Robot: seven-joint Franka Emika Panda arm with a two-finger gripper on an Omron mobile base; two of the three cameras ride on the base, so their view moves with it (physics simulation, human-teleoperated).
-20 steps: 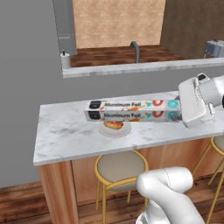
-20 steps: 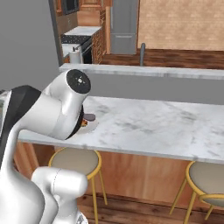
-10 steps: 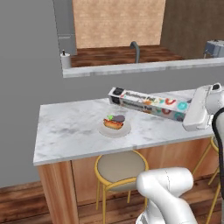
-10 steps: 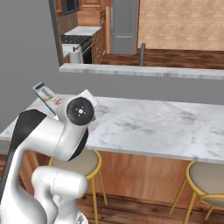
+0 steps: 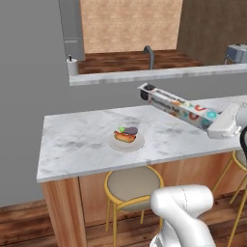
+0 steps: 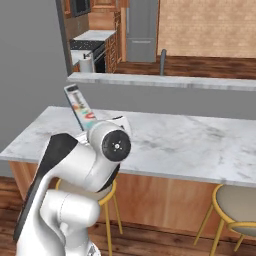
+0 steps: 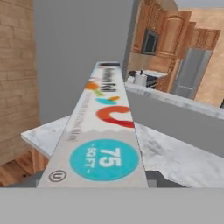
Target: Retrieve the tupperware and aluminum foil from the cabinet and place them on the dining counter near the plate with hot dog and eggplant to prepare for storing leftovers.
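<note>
The aluminum foil (image 5: 176, 103) is a long white carton that hangs tilted above the right part of the dining counter (image 5: 77, 144). Its black end points up and to the left. My gripper (image 5: 214, 124) is shut on its teal end. From the right base the carton (image 6: 80, 105) sticks up behind my arm. In the hand view it (image 7: 103, 135) runs straight away from the camera and hides the fingertips. The plate (image 5: 126, 137) with hot dog and eggplant sits mid-counter, left of and below the carton. The tupperware and the cabinet are out of view.
Round yellow-legged stools (image 5: 132, 182) (image 6: 240, 200) stand under the counter's near edge. Behind the counter runs a raised grey ledge (image 5: 159, 73) with a paper towel roll (image 5: 72, 66) and a faucet (image 5: 149, 50). Wooden kitchen fronts (image 7: 170, 35) lie far off.
The arm has swung right with the foil carton. The carton has left the spot just above the plate and now hangs higher and tilted over the counter's right side.
</note>
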